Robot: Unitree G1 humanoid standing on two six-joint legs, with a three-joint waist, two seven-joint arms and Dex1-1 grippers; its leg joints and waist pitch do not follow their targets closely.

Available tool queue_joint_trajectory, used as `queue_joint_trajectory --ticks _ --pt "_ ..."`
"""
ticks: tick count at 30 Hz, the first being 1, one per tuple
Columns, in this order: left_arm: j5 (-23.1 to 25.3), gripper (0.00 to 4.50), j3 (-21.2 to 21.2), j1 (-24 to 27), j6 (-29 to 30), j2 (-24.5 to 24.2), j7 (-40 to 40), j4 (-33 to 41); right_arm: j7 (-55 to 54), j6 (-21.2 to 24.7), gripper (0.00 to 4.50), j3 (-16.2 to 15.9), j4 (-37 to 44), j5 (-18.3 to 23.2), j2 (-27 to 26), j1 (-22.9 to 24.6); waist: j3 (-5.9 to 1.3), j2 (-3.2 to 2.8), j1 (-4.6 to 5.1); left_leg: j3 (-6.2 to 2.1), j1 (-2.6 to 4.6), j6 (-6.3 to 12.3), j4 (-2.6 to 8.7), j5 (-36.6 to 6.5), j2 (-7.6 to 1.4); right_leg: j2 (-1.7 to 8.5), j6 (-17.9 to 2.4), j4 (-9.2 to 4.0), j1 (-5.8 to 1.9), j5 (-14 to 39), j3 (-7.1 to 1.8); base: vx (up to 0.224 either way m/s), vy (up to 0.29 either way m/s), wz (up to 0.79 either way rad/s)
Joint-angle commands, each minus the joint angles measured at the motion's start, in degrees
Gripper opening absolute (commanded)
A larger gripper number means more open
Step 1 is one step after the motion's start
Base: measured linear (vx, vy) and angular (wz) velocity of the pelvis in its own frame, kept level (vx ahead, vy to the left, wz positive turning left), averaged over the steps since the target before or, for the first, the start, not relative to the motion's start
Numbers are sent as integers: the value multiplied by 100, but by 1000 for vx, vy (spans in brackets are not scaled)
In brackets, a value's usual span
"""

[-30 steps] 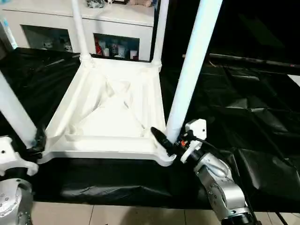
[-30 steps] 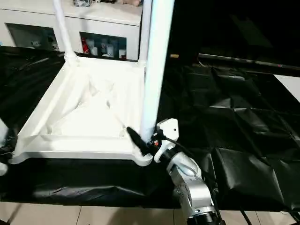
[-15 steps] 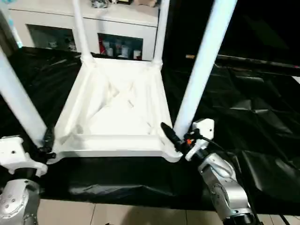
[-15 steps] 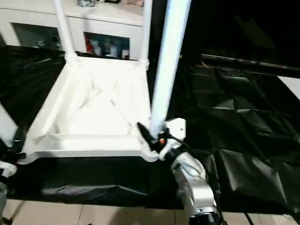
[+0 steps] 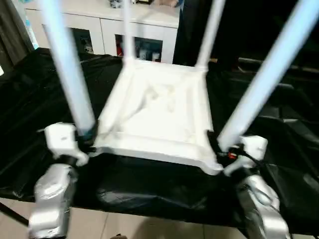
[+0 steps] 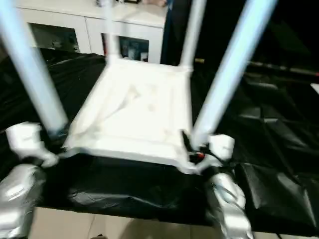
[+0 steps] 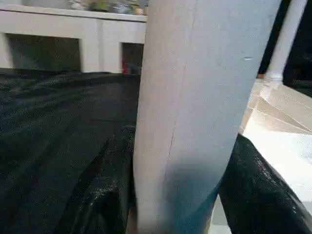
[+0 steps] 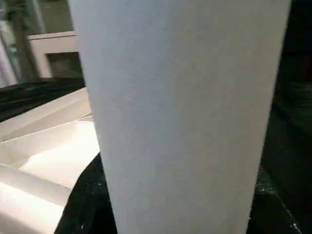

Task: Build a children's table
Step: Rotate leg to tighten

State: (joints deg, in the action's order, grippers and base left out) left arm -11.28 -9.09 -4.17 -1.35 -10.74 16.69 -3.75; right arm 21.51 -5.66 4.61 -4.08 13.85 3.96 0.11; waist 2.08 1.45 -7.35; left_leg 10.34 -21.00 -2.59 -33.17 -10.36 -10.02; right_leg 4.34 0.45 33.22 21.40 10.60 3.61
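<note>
Gripping the two near legs, left gripper (image 5: 85, 135) on leg (image 5: 67, 74), right gripper (image 5: 223, 148) on leg (image 5: 264, 79), both since clamped; tabletop (image 5: 159, 109), mid-frame, can be turned upright.

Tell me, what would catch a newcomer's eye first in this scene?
An upside-down white tabletop lies on a black sheet, four white legs rising from its corners. The left gripper closes on the near-left leg at its base; the right gripper closes on the near-right leg. Behind stands a white cabinet with glass doors.
</note>
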Motion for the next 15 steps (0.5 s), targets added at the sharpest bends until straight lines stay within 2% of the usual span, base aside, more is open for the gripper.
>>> queue_joint_trajectory --ticks 1,2,3,4,5,6,7,8,9,10,13,14,15 --pt "13 213 469 -148 -37 119 294 164 -28 -15 186 -71 47 45 -49 16 -279 -131 97 -170 104 -295 506 -2042 -341 376 -704 -337 -129 957 -287 0 0 0" --pt "37 212 500 -107 -12 135 268 206 -32 14 186 -55 4 18 -1 -29 -280 -212 116 -174 100 -285 500 -1995 -336 376 -735 -326 -128 893 -289 0 0 0" --pt "88 212 510 -72 8 148 213 234 3 77 186 -67 -62 -11 67 -97 -278 -228 160 -171 98 -251 491 -1934 -336 364 -780 -326 -134 802 -281 0 0 0" --pt "128 211 513 -43 21 156 160 253 36 156 186 -85 -112 -41 126 -149 -276 -185 197 -160 86 -199 481 -1876 -332 357 -819 -330 -151 756 -275 0 0 0" --pt "140 211 510 -30 37 157 134 269 48 172 186 -96 -153 -66 155 -181 -276 -288 213 -169 85 -167 474 -1839 -324 365 -864 -316 -150 771 -274 0 0 0" --pt "235 211 486 50 111 151 -23 377 124 244 186 -124 -408 -161 300 -382 -268 -286 242 -160 82 -160 471 -1903 -324 353 -874 -337 -150 824 -268 0 0 0" --pt "266 209 477 72 129 145 -71 409 145 257 186 -124 -495 -180 337 -451 -254 -241 294 -160 72 -140 478 -1981 -315 355 -908 -357 -166 1013 -255 0 0 0" --pt "288 209 459 126 169 149 -129 485 186 272 186 -103 -629 -197 396 -578 -256 -269 295 -163 78 -143 468 -2008 -318 363 -918 -354 -163 1115 -256 0 0 0" --pt "308 209 441 166 183 147 -167 533 240 295 221 -73 -704 -153 420 -672 -237 -270 331 -161 69 -115 471 -2103 -314 365 -911 -383 -154 1367 -253 0 0 0" --pt "291 209 432 263 201 154 -176 627 289 289 221 -34 -790 -133 473 -778 -236 -258 358 -162 72 -104 464 -2143 -315 369 -893 -403 -151 1564 -253 0 0 0" --pt "255 206 418 401 228 161 -167 765 391 295 264 38 -901 -20 530 -929 -251 -272 410 -171 48 -57 463 -2020 -327 357 -923 -393 -150 1476 -249 0 0 0" --pt "247 206 360 515 262 186 -215 895 477 280 272 98 -949 75 617 -1022 -260 -227 409 -161 51 -13 448 -1938 -330 358 -960 -376 -150 1385 -252 0 0 0" --pt "251 206 351 530 265 192 -232 918 506 283 280 108 -941 103 631 -1024 -260 -227 409 -161 51 -13 448 -1938 -330 358 -960 -376 -150 1385 -252 0 0 0"
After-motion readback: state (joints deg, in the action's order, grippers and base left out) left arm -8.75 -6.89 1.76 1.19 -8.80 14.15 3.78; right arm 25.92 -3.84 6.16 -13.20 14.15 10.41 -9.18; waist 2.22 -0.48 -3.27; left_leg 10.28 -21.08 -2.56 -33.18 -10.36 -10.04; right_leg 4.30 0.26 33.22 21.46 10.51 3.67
